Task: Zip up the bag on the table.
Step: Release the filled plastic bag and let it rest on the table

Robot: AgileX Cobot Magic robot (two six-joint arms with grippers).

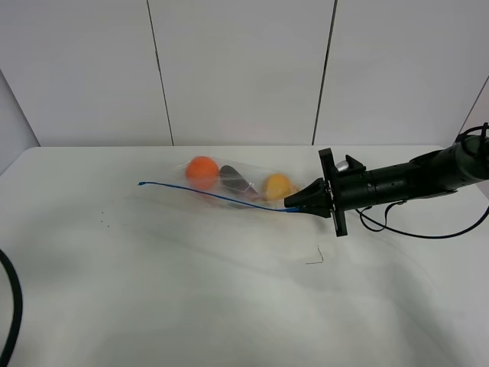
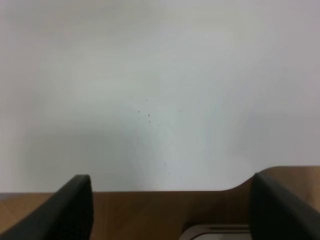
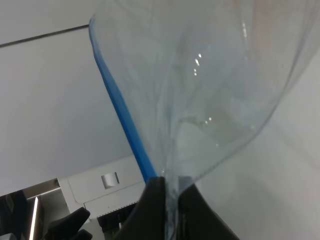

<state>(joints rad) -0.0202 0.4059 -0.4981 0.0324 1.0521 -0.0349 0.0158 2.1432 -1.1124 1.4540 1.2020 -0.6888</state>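
The clear bag (image 1: 233, 183) lies on the white table (image 1: 191, 283), with an orange fruit (image 1: 202, 171), a dark purple item (image 1: 238, 182) and a yellow fruit (image 1: 277, 186) inside. Its blue zipper strip (image 1: 206, 194) runs from the left end to my right gripper (image 1: 290, 204), which is shut on the strip's right end and holds it slightly off the table. In the right wrist view the fingers pinch the clear plastic (image 3: 210, 90) beside the blue strip (image 3: 122, 115). My left gripper (image 2: 170, 210) is open and empty over the table edge, away from the bag.
A black cable (image 1: 11, 306) curves along the table's left front edge. A small dark mark (image 1: 315, 258) and tiny specks (image 1: 102, 222) lie on the tabletop. The white panelled wall (image 1: 244, 69) stands behind.
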